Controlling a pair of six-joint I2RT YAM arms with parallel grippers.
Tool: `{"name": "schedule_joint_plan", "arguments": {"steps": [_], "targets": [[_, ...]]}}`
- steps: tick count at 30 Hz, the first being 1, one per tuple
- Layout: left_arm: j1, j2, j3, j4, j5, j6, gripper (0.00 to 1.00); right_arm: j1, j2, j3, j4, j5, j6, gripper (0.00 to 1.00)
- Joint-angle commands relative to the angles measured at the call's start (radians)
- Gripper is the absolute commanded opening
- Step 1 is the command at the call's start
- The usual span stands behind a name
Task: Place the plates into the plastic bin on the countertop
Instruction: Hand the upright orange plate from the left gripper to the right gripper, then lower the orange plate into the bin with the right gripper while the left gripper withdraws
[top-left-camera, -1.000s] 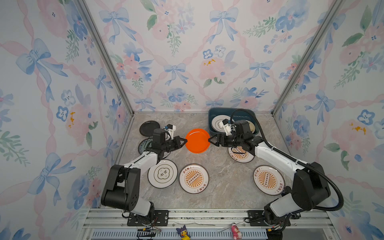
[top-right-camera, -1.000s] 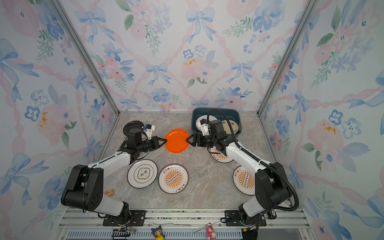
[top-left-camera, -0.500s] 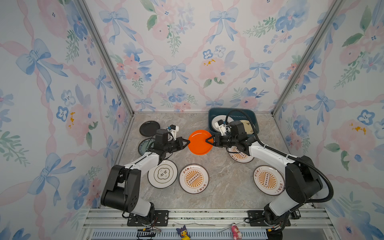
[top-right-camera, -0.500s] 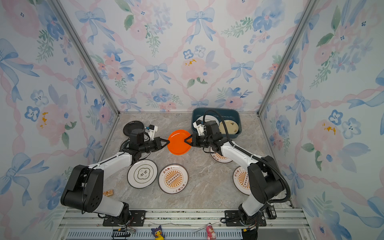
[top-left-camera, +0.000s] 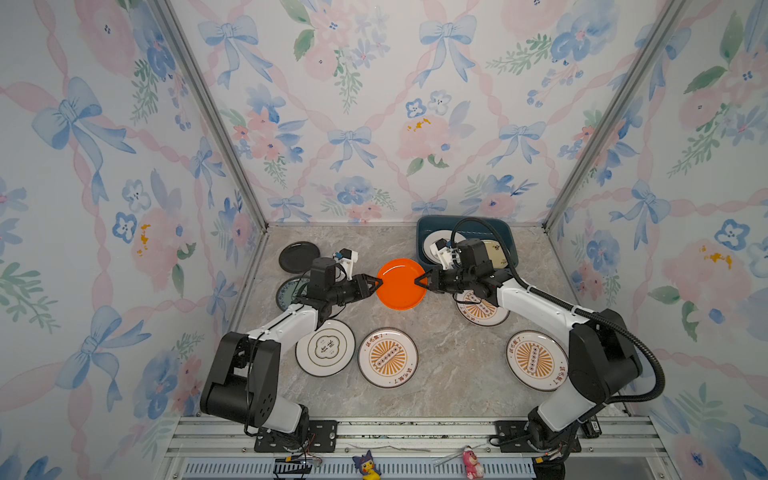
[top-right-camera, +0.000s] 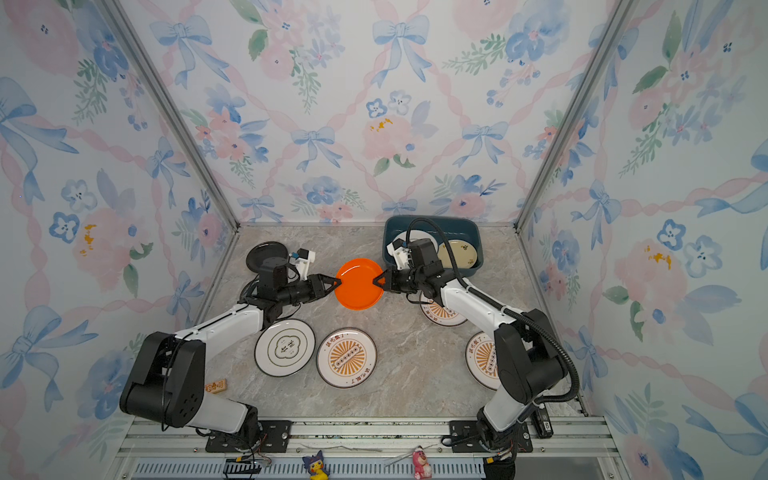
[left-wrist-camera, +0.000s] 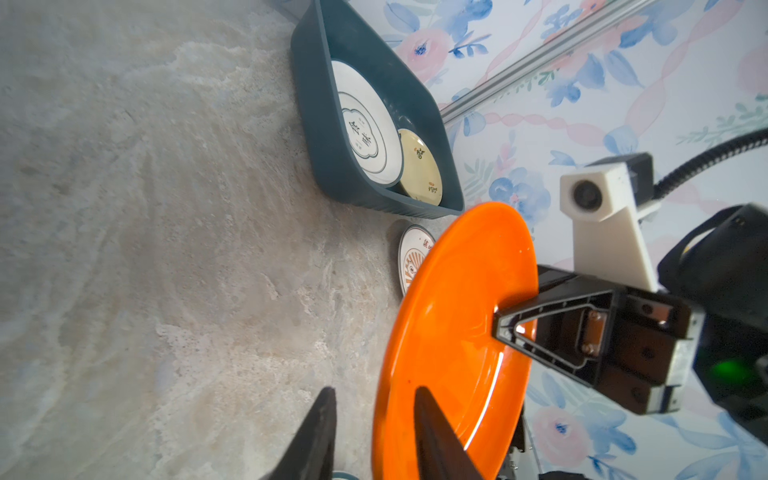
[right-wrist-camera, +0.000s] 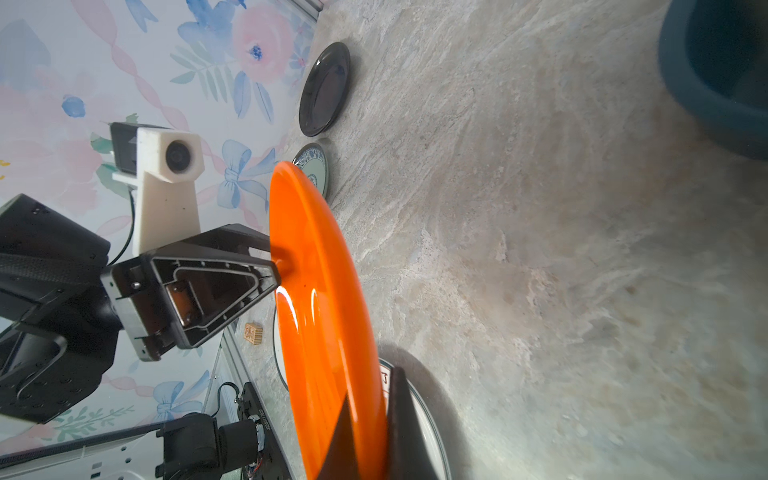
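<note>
Closing, the right pincer (top-left-camera: 420, 281) has clamped the orange plate (top-left-camera: 401, 286); the left pincer (top-left-camera: 376, 284) has loosened, jaws parted astride the opposite rim.

- We count three sunburst plates (top-left-camera: 388, 358) (top-left-camera: 534, 359) (top-left-camera: 478, 311).
- We count two cloud plates (top-left-camera: 325, 347) (left-wrist-camera: 361, 133).
- We find one orange plate (top-left-camera: 399, 284), one black plate (top-left-camera: 298, 257), one yellow plate (top-right-camera: 459, 253) and one teal plate (right-wrist-camera: 313, 166).
- That gives us nine plates (only those in view).
- We see one bin (left-wrist-camera: 316, 124).
- We see one block (top-right-camera: 216, 386).
- We see two toys (top-left-camera: 367, 465) (top-left-camera: 471, 462).
</note>
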Motion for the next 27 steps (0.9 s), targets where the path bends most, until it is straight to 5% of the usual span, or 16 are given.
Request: {"name": "schedule_joint_plan", "arguments": {"steps": [1, 7, 15, 27], "targets": [[-0.003, -0.04, 0.017, -0.031, -0.023, 0.029, 0.47, -0.075, -0.042, 0.083, -0.133, 0.048, -0.055, 0.0], [0.002, -0.082, 0.024, -0.103, -0.088, 0.074, 0.98, -0.229, -0.055, 0.184, -0.303, 0.164, -0.104, 0.0], [0.088, -0.125, 0.024, -0.207, -0.17, 0.133, 0.98, -0.415, 0.043, 0.326, -0.436, 0.367, -0.156, 0.0], [0.278, -0.171, -0.062, -0.245, -0.436, 0.152, 0.98, -0.555, 0.29, 0.526, -0.495, 0.424, -0.167, 0.0]]}}
